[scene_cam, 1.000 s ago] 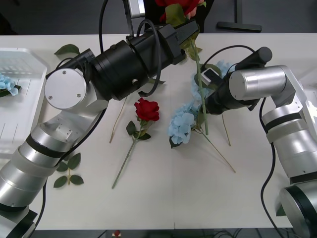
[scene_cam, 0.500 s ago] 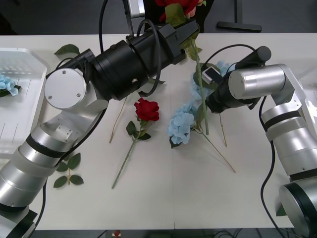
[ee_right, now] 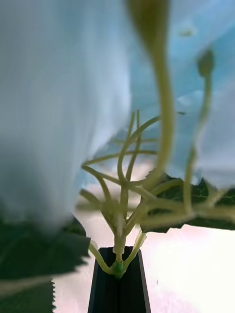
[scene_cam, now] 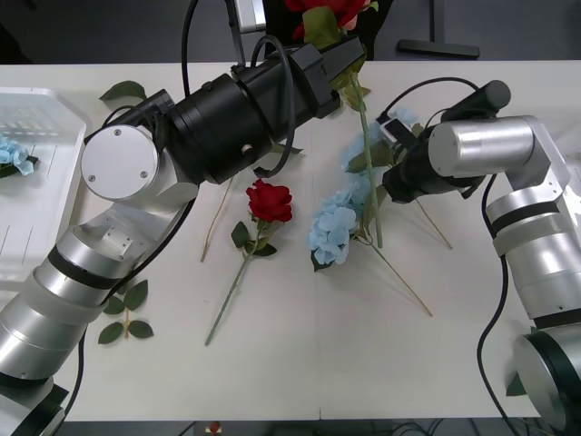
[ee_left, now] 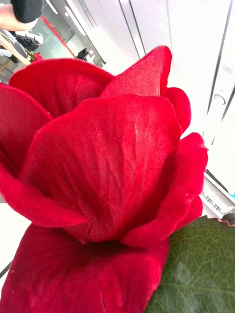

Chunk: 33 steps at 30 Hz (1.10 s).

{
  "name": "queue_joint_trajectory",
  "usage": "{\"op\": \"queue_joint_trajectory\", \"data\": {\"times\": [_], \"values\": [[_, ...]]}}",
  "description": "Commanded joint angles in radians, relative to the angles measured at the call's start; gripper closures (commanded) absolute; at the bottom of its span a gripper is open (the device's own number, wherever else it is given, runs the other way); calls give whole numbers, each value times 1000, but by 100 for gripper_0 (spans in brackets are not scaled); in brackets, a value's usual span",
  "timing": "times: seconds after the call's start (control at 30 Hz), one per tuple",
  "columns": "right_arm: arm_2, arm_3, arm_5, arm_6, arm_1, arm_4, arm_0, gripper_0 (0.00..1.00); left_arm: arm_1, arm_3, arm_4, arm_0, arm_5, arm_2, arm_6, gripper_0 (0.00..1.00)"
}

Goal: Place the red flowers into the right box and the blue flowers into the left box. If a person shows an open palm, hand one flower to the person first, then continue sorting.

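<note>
My left gripper (scene_cam: 343, 65) is raised over the table's far middle, shut on a red flower whose bloom (scene_cam: 325, 11) (ee_left: 103, 161) stands above it and whose stem hangs down to the table. A second red flower (scene_cam: 270, 201) lies at the centre. My right gripper (scene_cam: 388, 156) (ee_right: 117, 283) is shut on a blue flower's stem just under its bloom, held just off the table. Beside it another blue flower (scene_cam: 333, 227) lies flat. The left box (scene_cam: 50, 102) holds a blue flower (scene_cam: 11, 156). The right box is partly in view at the right edge.
Loose leaf sprigs (scene_cam: 125, 316) lie at the far left (scene_cam: 124, 90) and near my left arm. A bare pale stem (scene_cam: 216, 221) lies left of the centre rose. The near part of the white table (scene_cam: 363, 363) is free.
My right gripper has moved right and slightly up, pulling its blue flower and trailing stem away from the one on the table. The left arm has stayed still.
</note>
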Motion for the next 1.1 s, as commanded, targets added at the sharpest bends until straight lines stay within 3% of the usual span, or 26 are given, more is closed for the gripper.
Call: {"op": "queue_joint_trajectory", "data": {"times": [0.03,0.37,0.73,1.1], "values": [[-107,-18,44,10,-9,-86,-42,100,-23,-25,11,0,12,13,-51,100],[-291,-20,144,131,-91,-577,-79,100,-23,-27,13,3,14,13,-59,100],[-303,-146,-103,246,-75,-985,-81,100,-23,-30,18,5,14,13,-65,100],[-299,-233,-211,521,-39,-1308,-81,100,-23,-31,22,6,15,12,-67,100]]}}
